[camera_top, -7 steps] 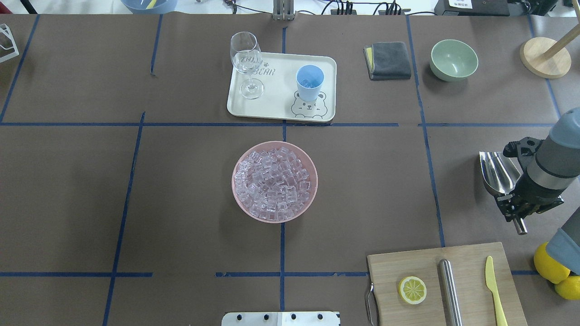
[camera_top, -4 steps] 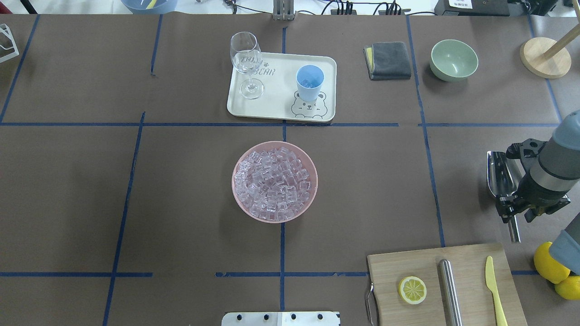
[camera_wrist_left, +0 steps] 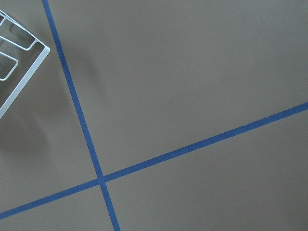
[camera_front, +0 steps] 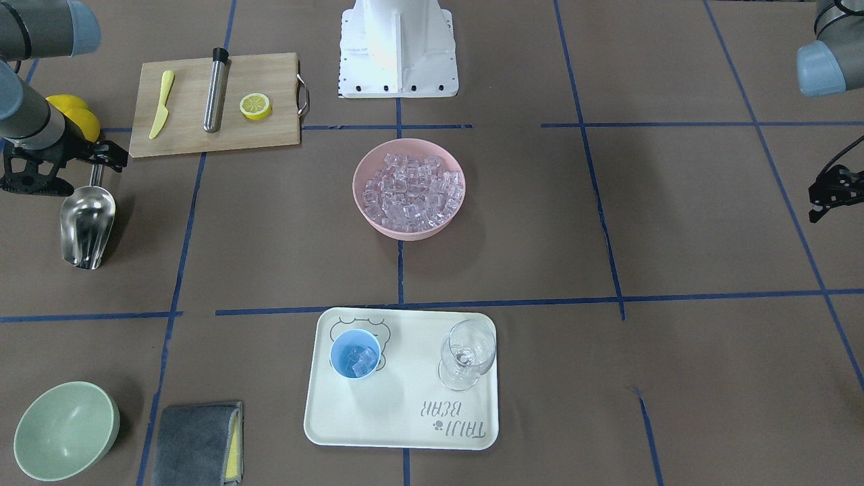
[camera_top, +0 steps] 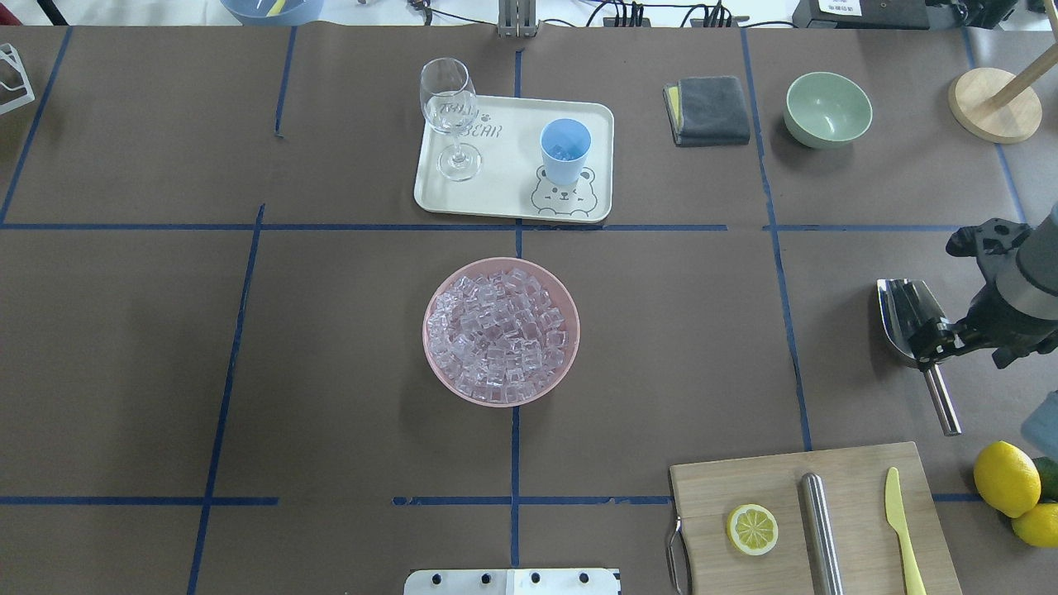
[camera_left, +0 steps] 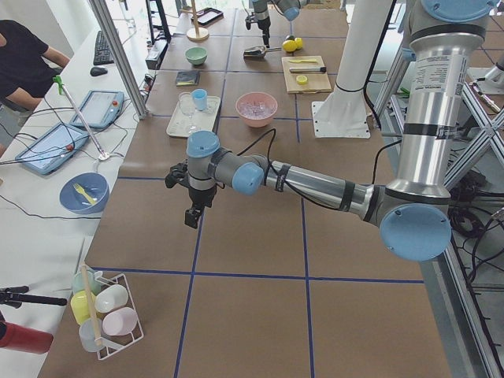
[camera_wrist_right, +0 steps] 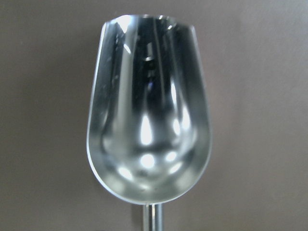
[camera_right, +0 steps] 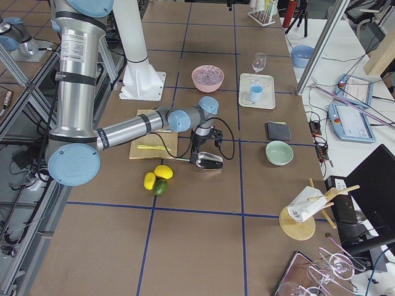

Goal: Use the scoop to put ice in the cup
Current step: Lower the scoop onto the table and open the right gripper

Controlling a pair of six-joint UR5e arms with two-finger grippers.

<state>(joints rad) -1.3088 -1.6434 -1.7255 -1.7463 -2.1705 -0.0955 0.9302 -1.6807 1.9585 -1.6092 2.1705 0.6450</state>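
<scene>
Scoop (camera_top: 907,318): empty, trough up.
Right gripper (camera_top: 932,342): at scoop handle; grip, I can't tell.
Left gripper (camera_front: 825,196): empty; open or closed, I can't tell.
Cup (camera_front: 355,354): holds ice (camera_front: 362,360).

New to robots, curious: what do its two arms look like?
The left arm and right arm are silver-grey tubes with light-blue joint caps, printed labels on the uprights and black cables by the wrists; the left pincer and right pincer are black.
</scene>
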